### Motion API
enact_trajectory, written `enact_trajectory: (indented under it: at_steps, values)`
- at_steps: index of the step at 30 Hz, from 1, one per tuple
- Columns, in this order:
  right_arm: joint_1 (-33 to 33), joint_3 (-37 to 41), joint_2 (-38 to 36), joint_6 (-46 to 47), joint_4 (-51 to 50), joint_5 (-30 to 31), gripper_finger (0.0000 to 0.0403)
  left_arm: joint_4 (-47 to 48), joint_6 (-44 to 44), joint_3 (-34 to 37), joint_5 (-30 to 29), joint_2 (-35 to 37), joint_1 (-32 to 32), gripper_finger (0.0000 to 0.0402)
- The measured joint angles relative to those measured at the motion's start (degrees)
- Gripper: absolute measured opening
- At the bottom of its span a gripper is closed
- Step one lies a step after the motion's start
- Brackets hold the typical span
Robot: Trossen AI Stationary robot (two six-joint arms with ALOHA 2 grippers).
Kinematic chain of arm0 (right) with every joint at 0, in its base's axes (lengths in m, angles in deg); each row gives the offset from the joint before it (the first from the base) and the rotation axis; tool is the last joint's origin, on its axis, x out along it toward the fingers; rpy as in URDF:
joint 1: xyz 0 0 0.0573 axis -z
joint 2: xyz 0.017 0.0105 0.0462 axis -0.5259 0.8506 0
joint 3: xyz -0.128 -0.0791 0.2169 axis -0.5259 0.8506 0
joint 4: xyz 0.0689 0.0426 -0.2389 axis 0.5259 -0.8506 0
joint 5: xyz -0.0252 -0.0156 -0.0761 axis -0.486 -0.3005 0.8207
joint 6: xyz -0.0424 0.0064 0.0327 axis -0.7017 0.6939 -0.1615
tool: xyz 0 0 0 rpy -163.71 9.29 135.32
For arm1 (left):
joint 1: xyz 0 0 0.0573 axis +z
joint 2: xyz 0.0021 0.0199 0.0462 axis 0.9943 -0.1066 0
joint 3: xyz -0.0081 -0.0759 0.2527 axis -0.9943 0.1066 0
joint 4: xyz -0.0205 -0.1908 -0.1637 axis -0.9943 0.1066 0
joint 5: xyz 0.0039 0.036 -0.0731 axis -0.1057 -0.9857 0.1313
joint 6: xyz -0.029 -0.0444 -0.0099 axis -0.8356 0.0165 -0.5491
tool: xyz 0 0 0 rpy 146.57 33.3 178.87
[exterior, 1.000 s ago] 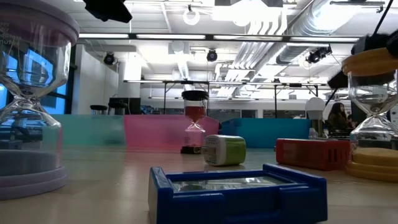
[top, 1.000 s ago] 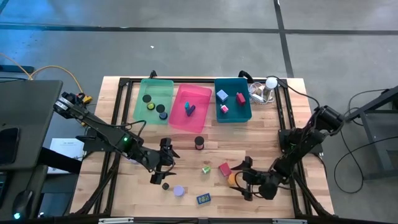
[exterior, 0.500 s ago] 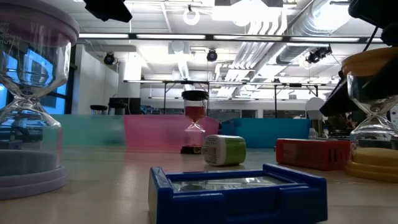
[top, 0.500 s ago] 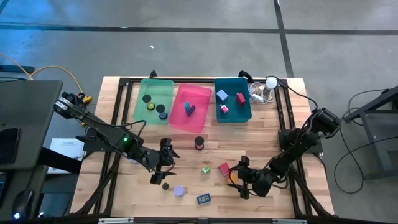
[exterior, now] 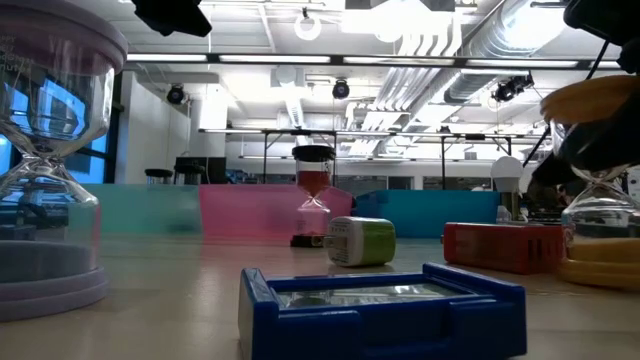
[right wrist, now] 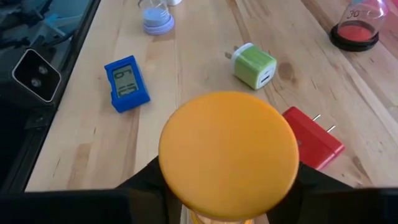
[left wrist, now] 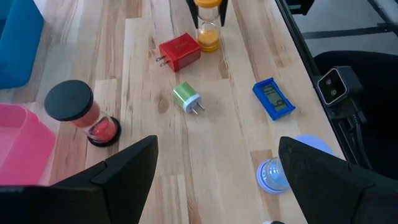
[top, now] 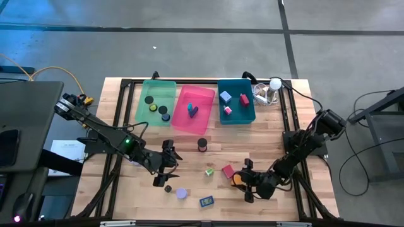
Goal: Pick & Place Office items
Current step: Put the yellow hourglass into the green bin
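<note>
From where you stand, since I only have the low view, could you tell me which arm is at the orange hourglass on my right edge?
Observer: It is the right tool. Seen from above, its arm reaches in from the right to the orange hourglass.
Operator: Is it actually around the hourglass?
Observer: Yes. In the right wrist view its dark fingers sit on either side, beneath the orange cap.
Operator: And where is the other arm?
Observer: The left tool hovers open well to the left of the hourglass, holding nothing.
</note>
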Motion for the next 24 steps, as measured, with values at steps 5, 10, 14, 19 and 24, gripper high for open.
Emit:
enact_trajectory:
  at_steps: [5, 10, 14, 19, 24]
  values:
    - [0.0, 0.0, 0.0, 0.02, 0.77, -0.54, 0.0148, -1.07, 0.0, 0.0, 0.0, 0.0, 0.0, 0.0324]
    - [-0.27, 0.0, -0.04, -2.43, 4.22, -0.71, 0.0149, -3.71, -0.11, -0.02, -0.01, 0.0, 0.0, 0.0324]
    - [-0.97, -0.02, -0.07, -6.37, 8.63, 0.3, 0.0153, -5.78, -0.21, -0.02, 0.0, 0.02, 0.0, 0.0324]
    - [-1.51, -0.02, -0.08, -14.62, 16.75, 0.6, 0.015, -9.3, -0.96, -0.07, -0.07, -0.4, 0.0, 0.0324]
    - [-1.51, -0.94, -0.09, -23.99, 23.46, 1.69, 0.0152, -16.49, -0.88, -0.11, -0.09, -5.58, 0.01, 0.0324]
